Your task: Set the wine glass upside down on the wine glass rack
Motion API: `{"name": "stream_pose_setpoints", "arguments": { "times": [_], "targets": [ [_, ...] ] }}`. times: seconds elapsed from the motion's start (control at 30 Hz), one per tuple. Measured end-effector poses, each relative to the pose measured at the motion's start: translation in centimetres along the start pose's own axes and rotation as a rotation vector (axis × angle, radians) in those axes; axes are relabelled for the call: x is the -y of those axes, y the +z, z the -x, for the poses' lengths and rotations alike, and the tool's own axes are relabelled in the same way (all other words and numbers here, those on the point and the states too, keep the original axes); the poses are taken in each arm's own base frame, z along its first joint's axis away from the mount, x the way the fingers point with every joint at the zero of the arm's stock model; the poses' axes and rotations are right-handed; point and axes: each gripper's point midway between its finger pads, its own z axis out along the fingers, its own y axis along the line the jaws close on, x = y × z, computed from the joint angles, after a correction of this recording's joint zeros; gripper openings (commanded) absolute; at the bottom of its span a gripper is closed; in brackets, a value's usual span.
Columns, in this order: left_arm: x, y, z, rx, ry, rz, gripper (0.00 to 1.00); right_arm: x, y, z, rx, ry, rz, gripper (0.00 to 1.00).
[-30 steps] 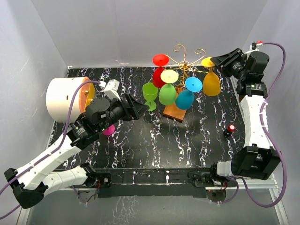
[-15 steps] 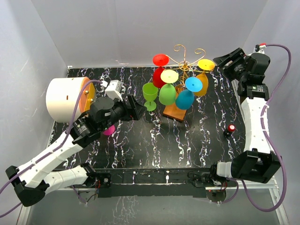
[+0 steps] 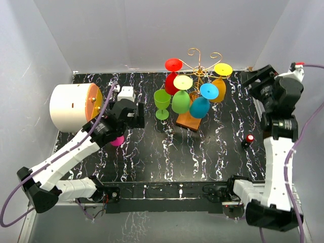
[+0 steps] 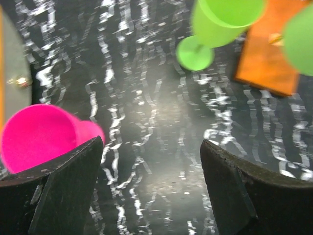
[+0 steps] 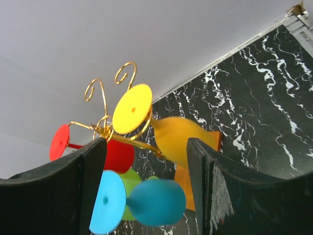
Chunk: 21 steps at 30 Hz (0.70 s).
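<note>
The wine glass rack (image 3: 200, 65) is a gold wire stand on an orange-brown base (image 3: 186, 121). Red (image 3: 172, 81), green (image 3: 180, 101), blue (image 3: 200, 106) and yellow (image 3: 218, 89) glasses hang upside down on it. The right wrist view shows the yellow glass (image 5: 182, 139) hooked on the wire (image 5: 101, 128). My right gripper (image 3: 254, 84) is open and empty, clear to the right of the rack. A green glass (image 3: 162, 101) stands upright on the table. A pink glass (image 3: 117, 140) stands upright. My left gripper (image 3: 135, 116) is open and empty above the table, the pink glass (image 4: 39, 137) beside its left finger.
A white drum with an orange inside (image 3: 71, 106) lies at the far left. A small red and black object (image 3: 249, 138) sits on the table at the right. Grey walls close in the back and both sides.
My right gripper has let go of the yellow glass, which now hangs on the rack, and has drawn back to the right. My left gripper has pulled back and tilted down over the table.
</note>
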Motion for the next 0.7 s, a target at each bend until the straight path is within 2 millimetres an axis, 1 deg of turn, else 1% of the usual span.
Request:
{"name": "stream_pose_setpoints", "arguments": {
  "times": [0.07,0.13,0.17,0.27,0.37,0.43,0.53,0.6,0.7],
  "targets": [
    [-1.9,0.9,-1.0,-0.04,0.031,0.089,0.78,0.3,-1.6,-0.4,0.02,-0.008,-0.003,0.65],
    [-3.7,1.8,-1.9,-0.083,0.053,0.159,0.72,0.7,-2.9,-1.0,0.028,-0.011,-0.007,0.65],
    [-4.7,2.2,-2.5,-0.106,0.059,0.191,0.68,0.9,-3.2,-1.2,0.028,-0.012,-0.01,0.64],
    [-7.7,3.4,-3.6,-0.17,0.047,0.271,0.61,1.6,-3.8,-2.0,0.02,-0.013,-0.033,0.62],
    [-9.6,3.8,-3.6,-0.193,0.002,0.302,0.57,2.5,-4.1,-2.9,0.002,-0.009,-0.06,0.61],
    [-10.4,4.0,-3.6,-0.204,-0.025,0.312,0.55,3.4,-4.2,-4.0,-0.022,-0.004,-0.085,0.6],
    [-11.0,4.6,-4.0,-0.237,-0.055,0.309,0.5,4.8,-4.9,-5.9,-0.062,0.007,-0.129,0.58],
    [-11.0,5.0,-4.5,-0.261,-0.064,0.301,0.46,5.4,-5.5,-6.8,-0.078,0.015,-0.142,0.55],
    [-10.7,5.4,-5.2,-0.294,-0.068,0.28,0.43,5.7,-5.8,-8.3,-0.115,0.031,-0.136,0.52]
  ]
}}
